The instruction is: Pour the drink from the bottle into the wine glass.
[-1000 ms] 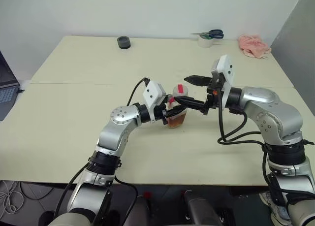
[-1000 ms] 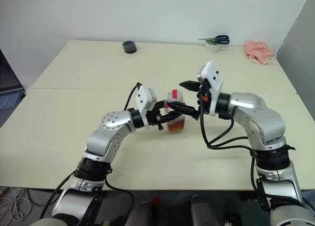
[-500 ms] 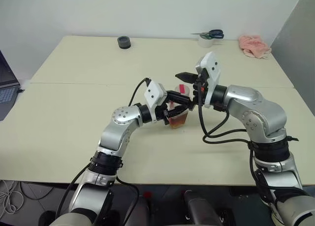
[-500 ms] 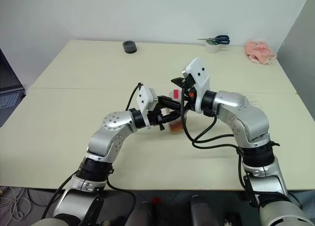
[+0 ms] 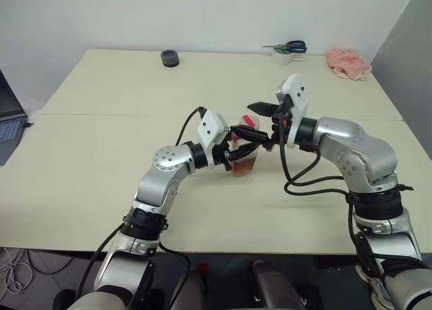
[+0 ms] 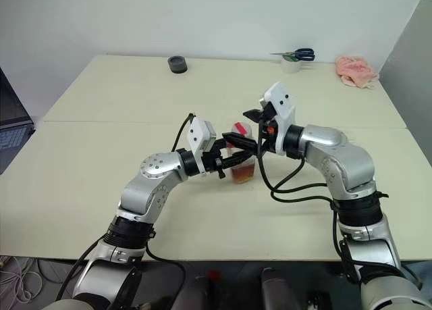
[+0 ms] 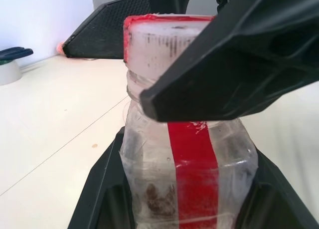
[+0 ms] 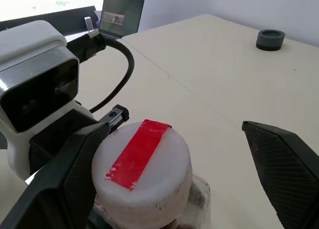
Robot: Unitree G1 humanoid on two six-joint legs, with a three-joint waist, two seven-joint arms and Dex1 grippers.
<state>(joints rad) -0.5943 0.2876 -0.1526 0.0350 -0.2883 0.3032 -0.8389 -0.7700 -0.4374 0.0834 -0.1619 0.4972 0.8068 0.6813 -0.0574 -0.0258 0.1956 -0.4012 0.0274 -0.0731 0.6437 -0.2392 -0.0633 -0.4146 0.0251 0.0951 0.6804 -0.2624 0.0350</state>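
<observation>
The left hand [image 5: 233, 151] is pinching the bottle [image 5: 243, 158] by its body, keeping it standing upright on the table [image 5: 101, 148] near its middle; amber drink [image 5: 242, 165] is sitting in the lower part; the right hand [image 5: 255, 119] is hovering spread wide around the cap [image 8: 142, 161], one finger [image 8: 65, 176] seemingly touching it, the other well clear.

The pale table [image 5: 101, 155] carries the bottle [image 5: 244, 163] near its middle, a dark ring [image 5: 169, 57] far left, scissors [image 5: 291, 47] and pink cloth [image 5: 348, 62] far right.
</observation>
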